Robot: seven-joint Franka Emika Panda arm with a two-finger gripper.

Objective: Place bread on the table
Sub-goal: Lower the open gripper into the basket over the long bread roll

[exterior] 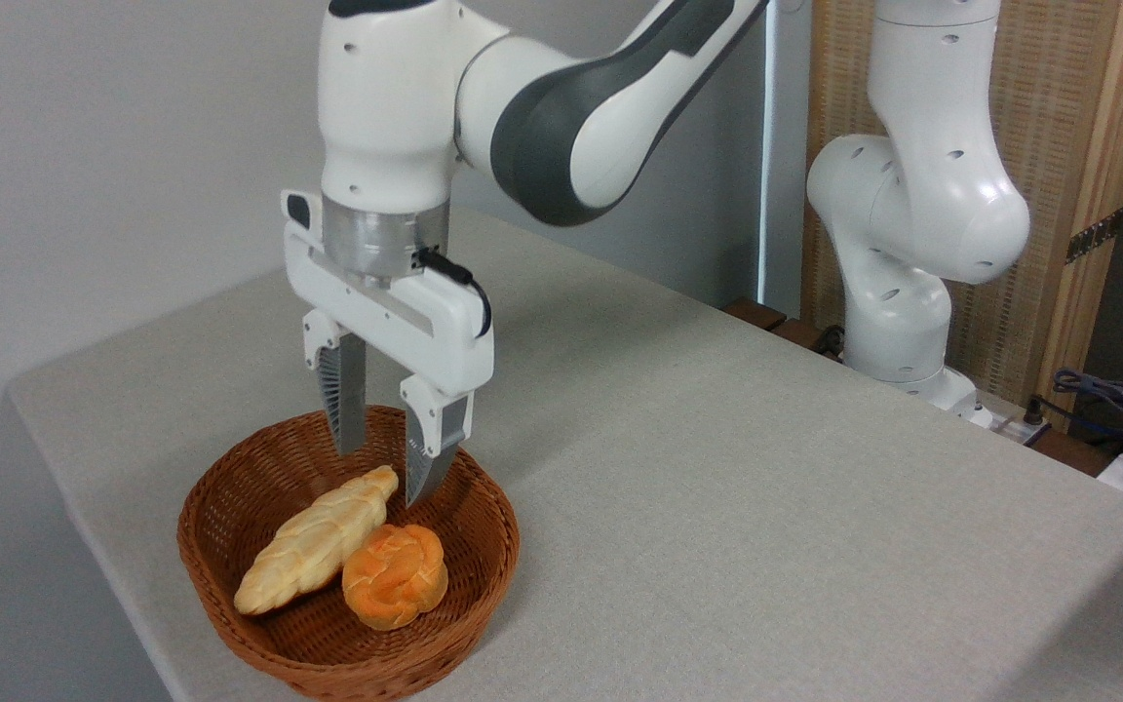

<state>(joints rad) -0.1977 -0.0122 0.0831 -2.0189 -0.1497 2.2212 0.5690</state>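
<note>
Camera view from the table's corner has the bread (316, 539), a pale braided loaf with tapered ends, lying slantwise in a brown wicker basket (484, 575) with its upper tip toward the back rim and a round orange bun (395, 575) pressed against its lower right flank. It looks light and probably soft, with a bumpy braided crust that should give the fingers something to bite on, so slipping seems unlikely, though a hard squeeze might dent it. I'd take it across the thick middle, where it is widest and best balanced; the ends taper and would likely tip out of a pinch. The bun crowds one side, so a finger has little room there. The gripper (386, 476) hangs over the far part of the basket, fingers spread and empty, tips just above the loaf's upper end and not touching it. The grey cloth table (766, 487) lies bare to the right
</note>
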